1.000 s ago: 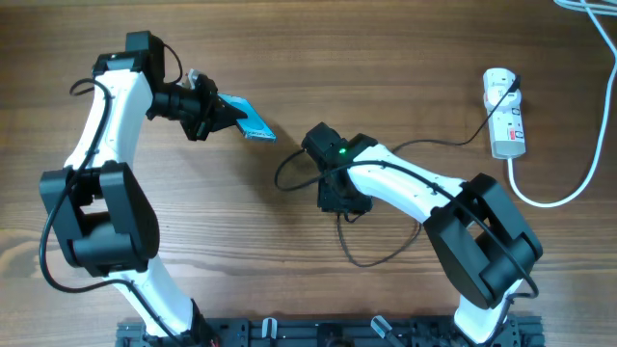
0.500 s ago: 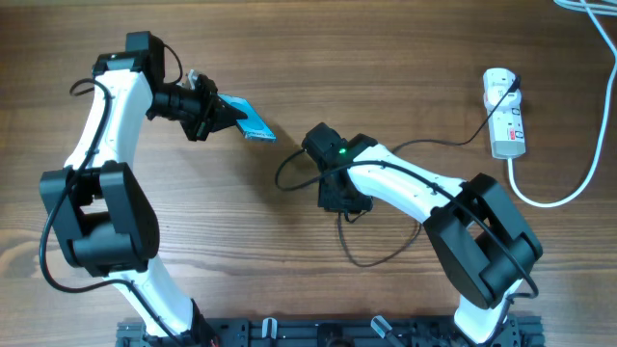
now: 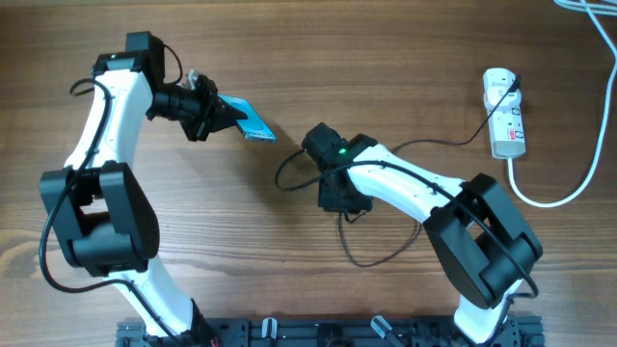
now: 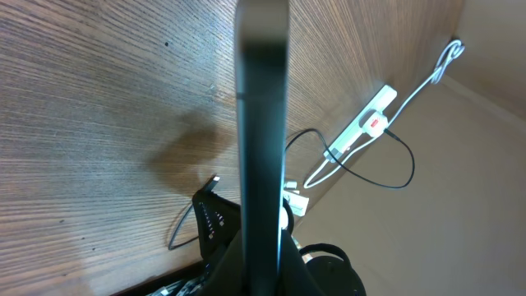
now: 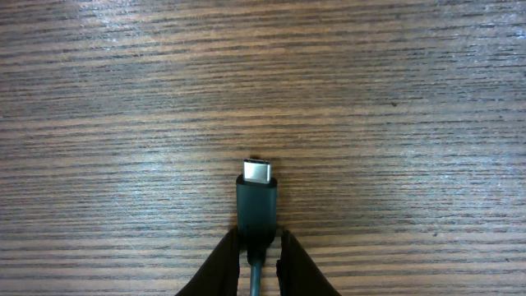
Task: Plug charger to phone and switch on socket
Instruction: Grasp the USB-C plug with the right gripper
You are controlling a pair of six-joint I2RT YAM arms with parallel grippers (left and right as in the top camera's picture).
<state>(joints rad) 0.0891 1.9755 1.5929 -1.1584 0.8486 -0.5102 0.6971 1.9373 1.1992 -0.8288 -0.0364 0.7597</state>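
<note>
My left gripper (image 3: 220,114) is shut on the phone (image 3: 254,122), whose cyan screen juts out to the right above the table. In the left wrist view the phone (image 4: 263,123) shows edge-on as a dark upright bar between the fingers. My right gripper (image 3: 342,200) is shut on the charger: the right wrist view shows its black connector (image 5: 257,196), metal tip forward, pinched between the fingertips (image 5: 258,248) just over the wood. The thin black cable (image 3: 371,258) loops on the table and runs to the socket (image 3: 504,113), a white strip at the far right.
The socket's thick white cord (image 3: 569,198) curves along the right edge of the table. The socket also shows in the left wrist view (image 4: 367,127). The right arm (image 3: 415,193) crosses the middle of the wooden table.
</note>
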